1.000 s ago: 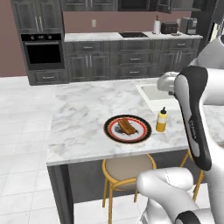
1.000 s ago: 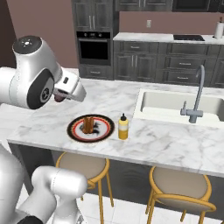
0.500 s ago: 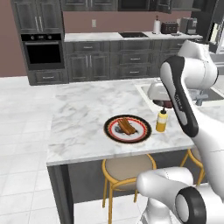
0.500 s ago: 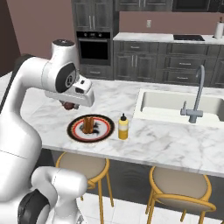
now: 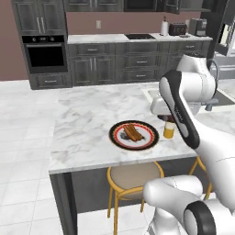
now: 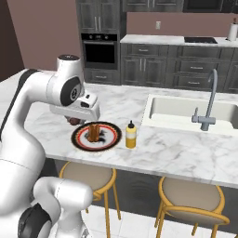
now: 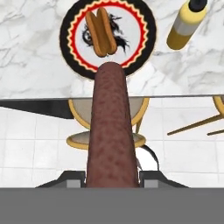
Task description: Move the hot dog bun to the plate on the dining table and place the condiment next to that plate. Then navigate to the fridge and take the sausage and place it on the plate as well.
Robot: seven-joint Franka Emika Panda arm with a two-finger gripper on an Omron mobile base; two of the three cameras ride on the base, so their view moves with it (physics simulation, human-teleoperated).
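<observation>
Carrying the sausage point(image 7: 109, 127) clamped lengthwise in its closed end effector point(image 7: 111, 177), the arm hovers near the counter point(image 5: 87, 124) edge, aimed toward the plate point(image 7: 74, 52) holding the hot dog bun point(image 7: 100, 33); the condiment bottle point(image 7: 186, 28) stands just beside the plate, leaving the approach unobstructed.

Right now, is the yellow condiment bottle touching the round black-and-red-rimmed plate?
Apart. In the hand view, bare marble shows between the yellow condiment bottle and the round plate's rim.
</observation>
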